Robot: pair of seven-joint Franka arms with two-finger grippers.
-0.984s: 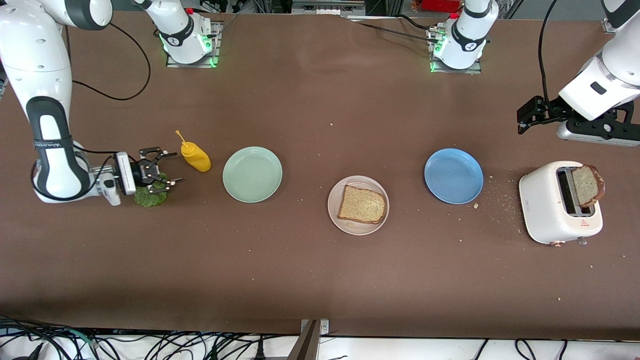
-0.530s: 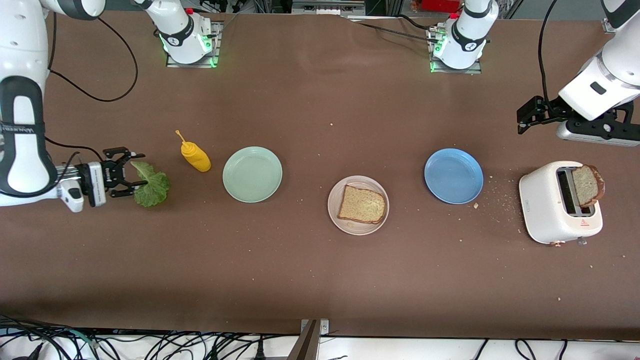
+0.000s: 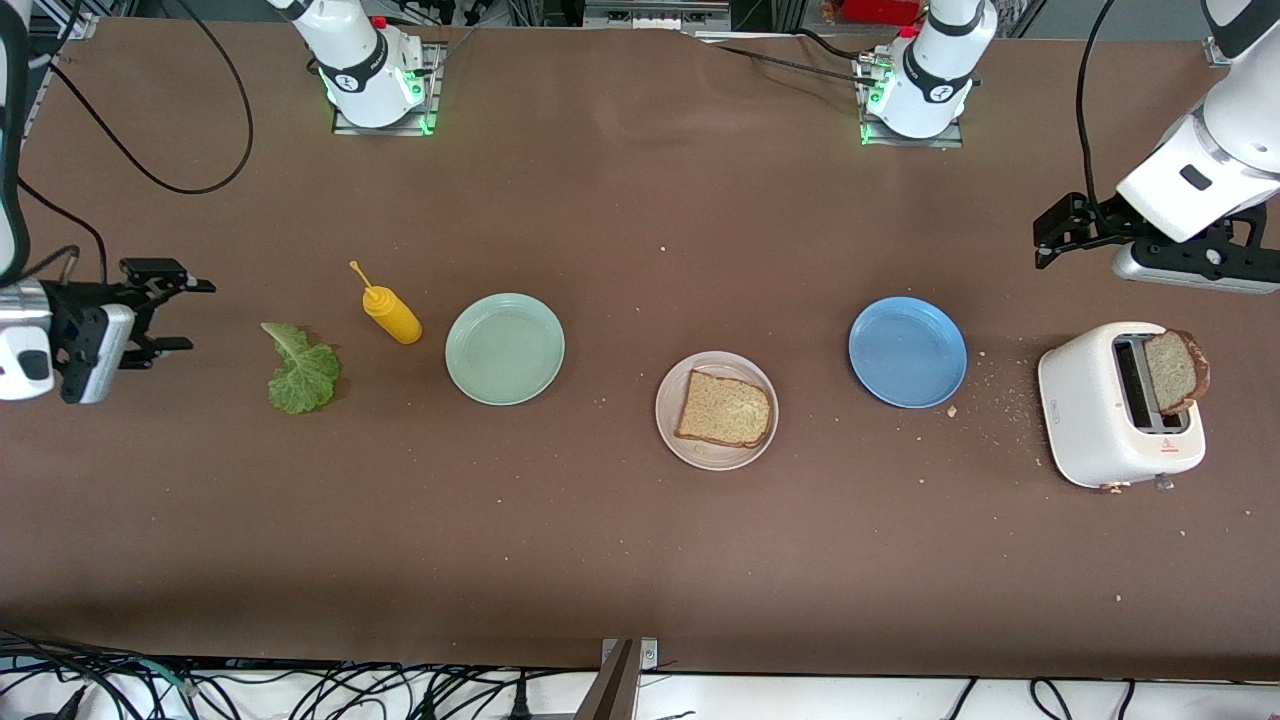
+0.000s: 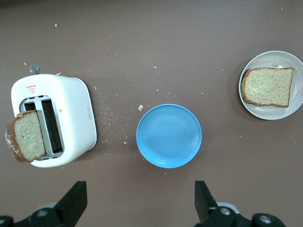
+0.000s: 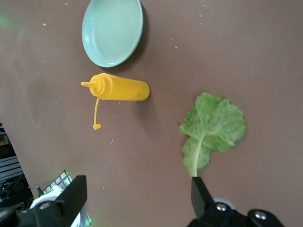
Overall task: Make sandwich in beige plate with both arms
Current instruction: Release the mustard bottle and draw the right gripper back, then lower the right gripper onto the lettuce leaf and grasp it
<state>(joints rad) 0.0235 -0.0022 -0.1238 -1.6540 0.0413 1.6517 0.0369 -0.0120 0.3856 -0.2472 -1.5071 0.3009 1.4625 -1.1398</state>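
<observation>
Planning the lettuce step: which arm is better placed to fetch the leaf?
Right. Its open end effector is near the lettuce leaf at its end of the table; the left end effector waits near the toaster.

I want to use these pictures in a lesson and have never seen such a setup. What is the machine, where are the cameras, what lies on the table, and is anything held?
Two white jointed robot arms work at a brown table. One picture looks down from a high camera facing them; the others come from cameras on each wrist.

The round beige plate holds one brown bread slice. A second slice stands in the white toaster. A green lettuce leaf, yellow squeeze bottle, mint green plate and blue plate also lie there.

The right gripper and left gripper are open; nothing is held.
</observation>
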